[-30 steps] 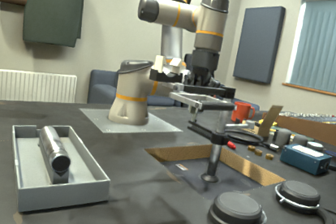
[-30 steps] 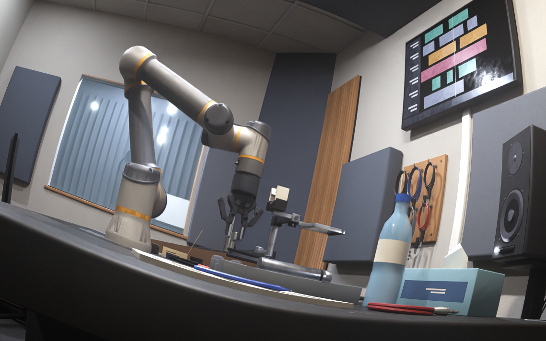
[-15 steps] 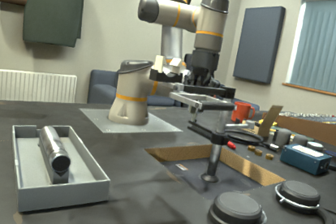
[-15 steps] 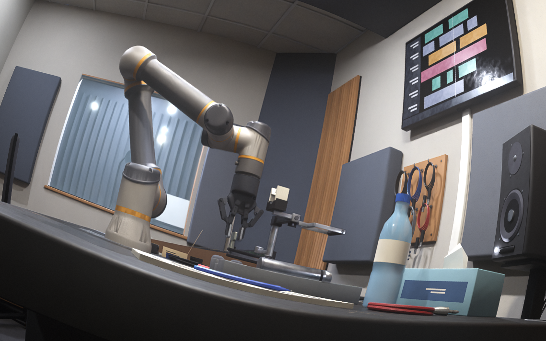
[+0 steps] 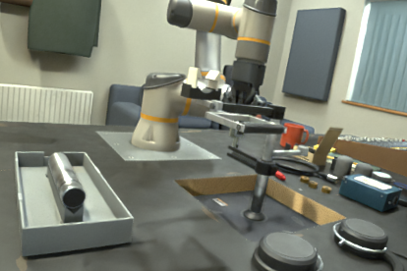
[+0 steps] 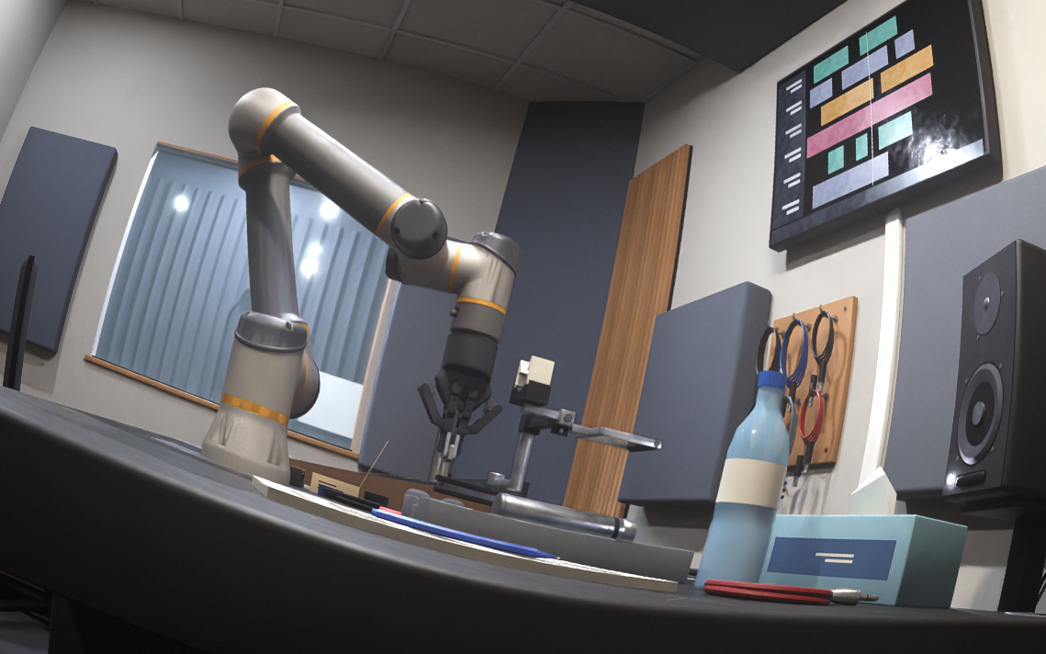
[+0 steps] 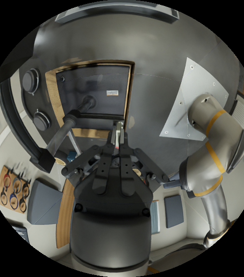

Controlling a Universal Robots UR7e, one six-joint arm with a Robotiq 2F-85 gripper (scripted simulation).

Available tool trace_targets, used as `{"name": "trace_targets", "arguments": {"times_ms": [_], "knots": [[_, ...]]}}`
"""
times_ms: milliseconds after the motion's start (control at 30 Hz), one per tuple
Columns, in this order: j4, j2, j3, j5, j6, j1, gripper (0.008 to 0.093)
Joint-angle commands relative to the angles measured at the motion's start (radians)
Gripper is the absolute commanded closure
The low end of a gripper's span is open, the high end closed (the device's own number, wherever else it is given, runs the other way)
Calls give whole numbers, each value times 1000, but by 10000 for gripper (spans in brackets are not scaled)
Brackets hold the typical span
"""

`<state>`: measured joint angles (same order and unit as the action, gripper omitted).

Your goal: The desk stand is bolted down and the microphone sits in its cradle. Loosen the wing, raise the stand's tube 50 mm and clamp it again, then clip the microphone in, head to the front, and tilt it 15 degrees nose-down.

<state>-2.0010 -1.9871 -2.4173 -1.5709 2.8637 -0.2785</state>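
Observation:
The desk stand (image 5: 260, 173) rises from a dark plate set in the cork-edged recess of the desk, with a dark collar on its tube and a flat arm reaching out at the top. My gripper (image 7: 117, 135) hangs beside the tube above collar height, and its fingers pinch the light metal wing (image 7: 118, 129) of the clamp. In the second side camera the gripper (image 6: 452, 455) stands left of the stand (image 6: 522, 455). The microphone (image 5: 66, 185), a dark metal cylinder, lies in its grey cradle tray (image 5: 64, 202) at the near left of the desk.
The grey tray sits apart from the stand. Two round black pucks (image 5: 287, 251) lie at the near desk edge. A red mug (image 5: 293, 135), a blue box (image 5: 368, 191) and small knobs crowd the far right. My base (image 5: 159, 119) stands on its plate behind.

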Motion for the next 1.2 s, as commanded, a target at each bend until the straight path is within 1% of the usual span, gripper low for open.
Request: {"name": "trace_targets", "arguments": {"times_ms": [0, 733, 967, 1167], "knots": [[-1, 0, 0, 0, 0, 0, 934], [-1, 0, 0, 0, -19, 0, 934], [-1, 0, 0, 0, -78, 0, 934], [-1, 0, 0, 0, -171, 0, 934]]}}
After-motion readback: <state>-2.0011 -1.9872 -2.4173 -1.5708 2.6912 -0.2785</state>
